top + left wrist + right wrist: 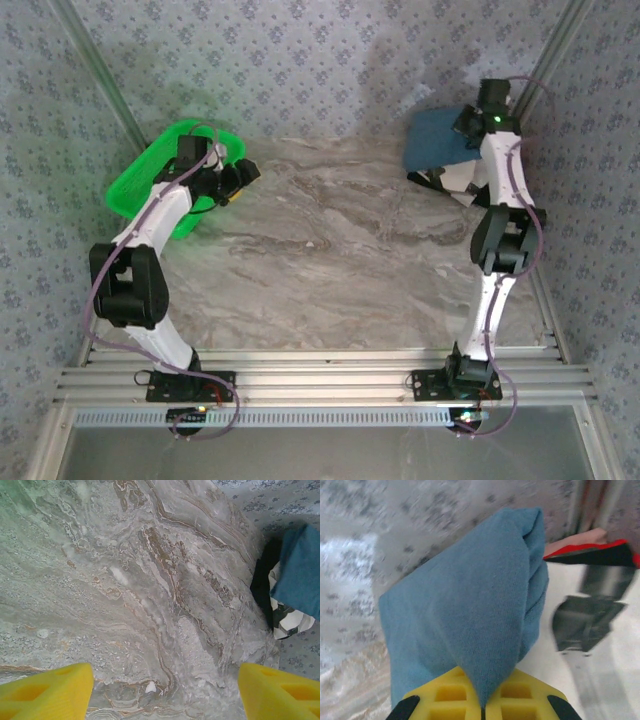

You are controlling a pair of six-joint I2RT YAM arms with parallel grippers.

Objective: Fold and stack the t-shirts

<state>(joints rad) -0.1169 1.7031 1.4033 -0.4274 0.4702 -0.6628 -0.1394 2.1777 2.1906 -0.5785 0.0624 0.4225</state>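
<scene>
My right gripper point(483, 707) is shut on a folded dusty-blue t-shirt point(465, 615), whose cloth runs up from between the yellow fingers. In the top view that blue t-shirt point(437, 138) hangs at the table's far right corner, just under the right gripper point(480, 125). Beneath and beside it lies a stack of folded t-shirts, the top one white with black patches point(447, 180) point(585, 620). My left gripper point(243, 185) stands open over bare table by the basket, its yellow fingers point(47, 692) wide apart with nothing between them. The left wrist view catches the blue t-shirt point(302, 575) over the patched one point(290, 622).
A green plastic mesh basket point(140, 180) sits at the far left, partly under the left arm. The marbled table top point(340, 250) stretches between the arms. Patterned fabric walls and metal posts point(100, 80) close in the back and sides.
</scene>
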